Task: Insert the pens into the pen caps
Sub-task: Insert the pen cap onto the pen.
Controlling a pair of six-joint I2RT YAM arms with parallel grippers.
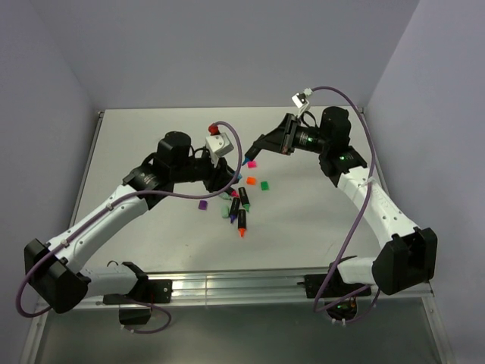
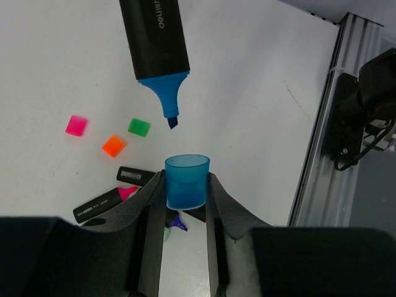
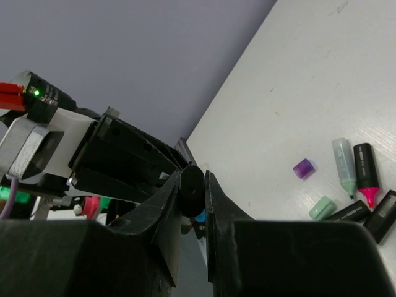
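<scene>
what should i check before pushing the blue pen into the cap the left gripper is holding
1. Blue cap clamped in the left gripper, open mouth facing the pen: ok
2. Blue pen gripped by its barrel in the right gripper: ok
3. Tip colour matches the cap: ok
4. Tip centred on the mouth: cannot tell; in the left wrist view it sits slightly left, apart from the rim
5. Nothing between tip and mouth: ok

This is a robotics lab: a white table (image 1: 151, 152) boxed in by plain grey walls (image 1: 227, 45), with a left arm (image 1: 98, 220) and right arm (image 1: 375, 205) bolted to a metal rail (image 1: 235, 284) at the table's near edge, trailing purple cables (image 1: 345, 250).
</scene>
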